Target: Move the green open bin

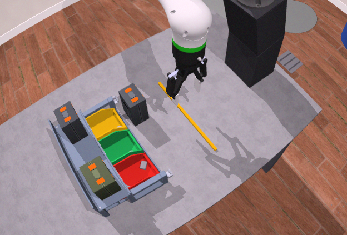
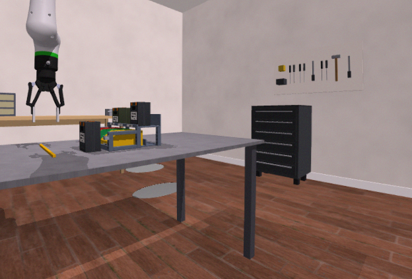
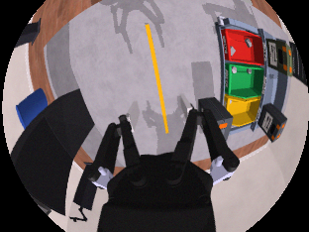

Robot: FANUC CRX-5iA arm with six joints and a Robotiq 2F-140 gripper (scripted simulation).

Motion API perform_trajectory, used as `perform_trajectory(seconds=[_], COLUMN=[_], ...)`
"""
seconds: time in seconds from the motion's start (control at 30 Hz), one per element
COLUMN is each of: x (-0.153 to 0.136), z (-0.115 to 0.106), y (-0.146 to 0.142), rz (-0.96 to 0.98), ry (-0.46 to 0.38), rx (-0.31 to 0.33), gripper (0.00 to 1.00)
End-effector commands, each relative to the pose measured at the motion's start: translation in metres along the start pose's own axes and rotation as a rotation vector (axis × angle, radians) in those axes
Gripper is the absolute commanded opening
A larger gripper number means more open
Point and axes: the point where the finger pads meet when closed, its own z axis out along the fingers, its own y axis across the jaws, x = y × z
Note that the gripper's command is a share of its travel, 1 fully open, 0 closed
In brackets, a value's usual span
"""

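While the gripper (image 1: pixel 187 80) hangs part-open and empty at upper centre, the green open bin (image 1: pixel 120 145) sits mid-shelf at lower left, likely rigid, light, best gripped by its rim.
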Motion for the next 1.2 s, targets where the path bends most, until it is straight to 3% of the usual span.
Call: perform_trajectory(seconds=[0.0,1.17], x=[-0.0002,-0.0001], z=[0.0000,0.0019], y=[0.0000,0.0000], rz=[0.000,0.000], ry=[0.031,0.031], rx=[-0.010,-0.010], gripper=[0.57,0.57])
